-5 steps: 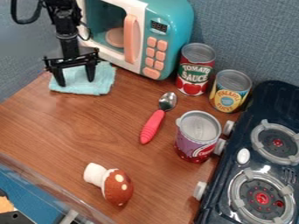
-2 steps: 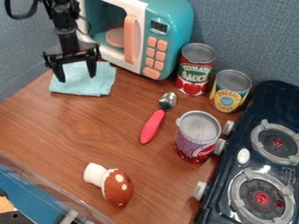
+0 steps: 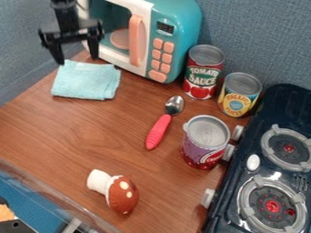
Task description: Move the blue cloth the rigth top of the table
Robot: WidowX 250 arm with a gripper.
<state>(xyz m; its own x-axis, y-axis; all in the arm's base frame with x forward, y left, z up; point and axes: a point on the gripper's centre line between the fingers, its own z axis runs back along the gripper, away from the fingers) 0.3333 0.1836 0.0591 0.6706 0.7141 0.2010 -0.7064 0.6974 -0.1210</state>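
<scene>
My gripper [image 3: 77, 60] hangs at the upper left, in front of the microwave's left side, with its two fingers spread apart and nothing between them. Just below it the light blue cloth [image 3: 87, 81] lies flat on the wooden table [image 3: 79, 132], near the table's back left corner. The cloth looks folded, and its right side rests close to the microwave's lower front edge. The gripper appears raised above the cloth's far edge.
A teal and white toy microwave [image 3: 182, 13] stands behind. Right of it are a tomato sauce can [image 3: 203, 73] and a yellow can [image 3: 238, 96]. A red-handled spoon [image 3: 159, 131], a purple can [image 3: 205, 142], a toy mushroom [image 3: 121, 195] and a dark stove [image 3: 258, 145] are nearer.
The gripper has risen up and away from the cloth, its fingers apart throughout. The cloth has stayed in place and now shows more fully.
</scene>
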